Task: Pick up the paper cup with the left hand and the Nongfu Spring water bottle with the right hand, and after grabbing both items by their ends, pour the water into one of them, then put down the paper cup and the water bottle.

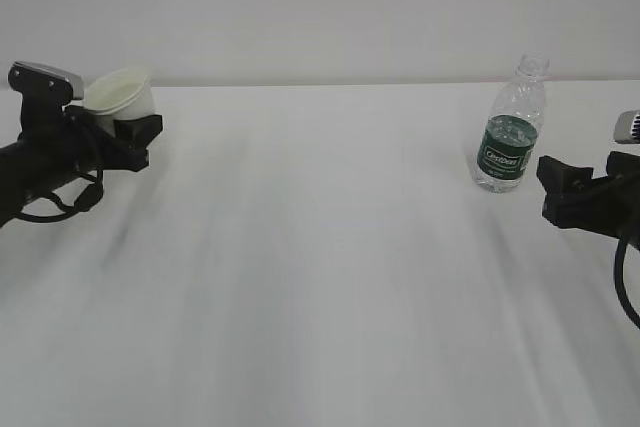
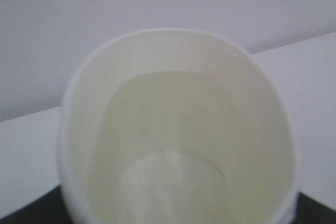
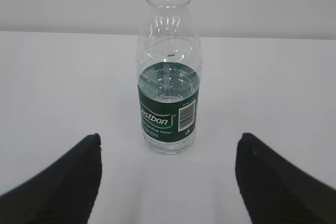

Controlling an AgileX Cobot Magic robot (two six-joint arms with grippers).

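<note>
White tabletop fills the exterior view up to a plain pale wall, and nothing lies between the two arms across its wide middle. At the far left the black left hand, a grey-silver block on its wrist and a looped cable beneath it, grips the small cream-white paper cup, which leans slightly with its rolled rim up; its claw is pinched on the cup's lower part, so the base is hidden behind the black fingers. At the far right the small clear ribbed water bottle with a dark green label stands upright and capless on the table, with the black right hand just beside it and apart from it; most of that arm is cut off by the frame edge. In the left wrist view the cup fills nearly the whole picture, blurred and seen down into its mouth; whether it holds liquid I cannot tell, and the black fingers show at the bottom corners. In the right wrist view the bottle stands centred ahead of the spread claw, clear water reaching about the label's upper edge, the two black fingertips wide apart at either side and touching nothing.
</note>
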